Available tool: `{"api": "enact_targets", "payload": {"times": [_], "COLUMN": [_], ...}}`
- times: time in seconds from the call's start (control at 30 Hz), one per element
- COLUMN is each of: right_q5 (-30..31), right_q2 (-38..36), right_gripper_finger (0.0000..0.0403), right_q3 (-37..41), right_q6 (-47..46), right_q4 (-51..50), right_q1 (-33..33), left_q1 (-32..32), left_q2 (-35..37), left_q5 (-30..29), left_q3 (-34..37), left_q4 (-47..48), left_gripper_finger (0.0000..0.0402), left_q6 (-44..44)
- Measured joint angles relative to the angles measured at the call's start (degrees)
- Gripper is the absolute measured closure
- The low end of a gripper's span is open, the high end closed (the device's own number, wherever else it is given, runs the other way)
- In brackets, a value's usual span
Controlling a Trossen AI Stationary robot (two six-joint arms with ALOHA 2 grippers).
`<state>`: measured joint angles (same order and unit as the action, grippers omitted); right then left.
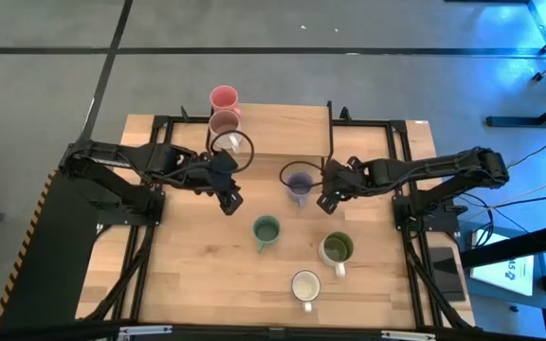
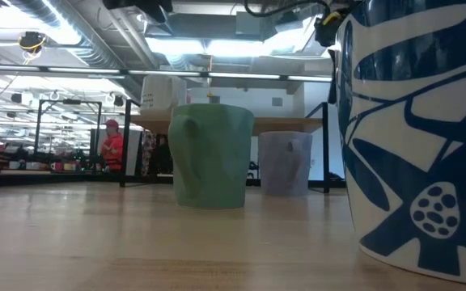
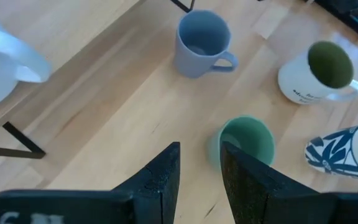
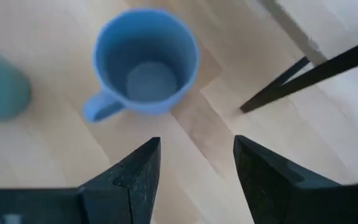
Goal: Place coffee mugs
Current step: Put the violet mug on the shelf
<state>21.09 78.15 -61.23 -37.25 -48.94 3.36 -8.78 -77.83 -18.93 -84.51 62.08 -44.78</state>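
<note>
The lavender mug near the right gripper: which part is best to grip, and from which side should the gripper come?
Probably the rim wall, from above. The lavender mug stands upright with its mouth open, so one finger can go inside and one outside. Its handle points toward the teal-green mug, so grip the wall away from the handle. The right gripper, open and empty, is beside it.

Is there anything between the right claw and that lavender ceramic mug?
No. In the right wrist view only bare wooden table separates the open right gripper from the lavender ceramic mug.
</note>
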Motion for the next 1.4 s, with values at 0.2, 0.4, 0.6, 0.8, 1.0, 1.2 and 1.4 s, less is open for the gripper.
{"api": "enact_targets", "payload": {"times": [0.2,0.4,0.6,0.8,1.0,1.2,1.4], "right_q5": [0.5,2.1,4.5,3.7,2.3,1.7,-4.8], "right_q2": [0.9,3.3,6.2,7.9,11.3,14.0,16.3], "right_gripper_finger": [0.021,0.021,0.021,0.021,0.021,0.021,0.0245], "right_q3": [0.0,0.0,0.0,0.0,0.0,0.0,0.0], "right_q6": [-8.5,-11.1,-10.8,-10.7,-9.1,-9.0,-6.1], "right_q4": [0.0,2.3,7.3,7.2,9.5,9.5,9.4], "right_q1": [0.0,0.0,0.0,-2.4,-2.8,-3.1,-4.8], "left_q1": [0.0,0.0,0.0,0.0,0.0,0.0,0.0], "left_q2": [0.0,0.0,0.0,0.0,0.0,0.0,0.0], "left_q5": [-0.3,-0.5,-0.4,0.0,0.1,0.1,0.1], "left_q3": [0.0,0.0,0.0,0.0,0.0,0.0,0.0], "left_q4": [-0.4,-0.3,-0.4,-0.4,-0.3,-0.4,-0.4], "left_gripper_finger": [0.0293,0.0293,0.0293,0.0293,0.0293,0.0293,0.0293], "left_q6": [0.4,1.9,3.0,3.4,4.9,4.9,4.9]}}
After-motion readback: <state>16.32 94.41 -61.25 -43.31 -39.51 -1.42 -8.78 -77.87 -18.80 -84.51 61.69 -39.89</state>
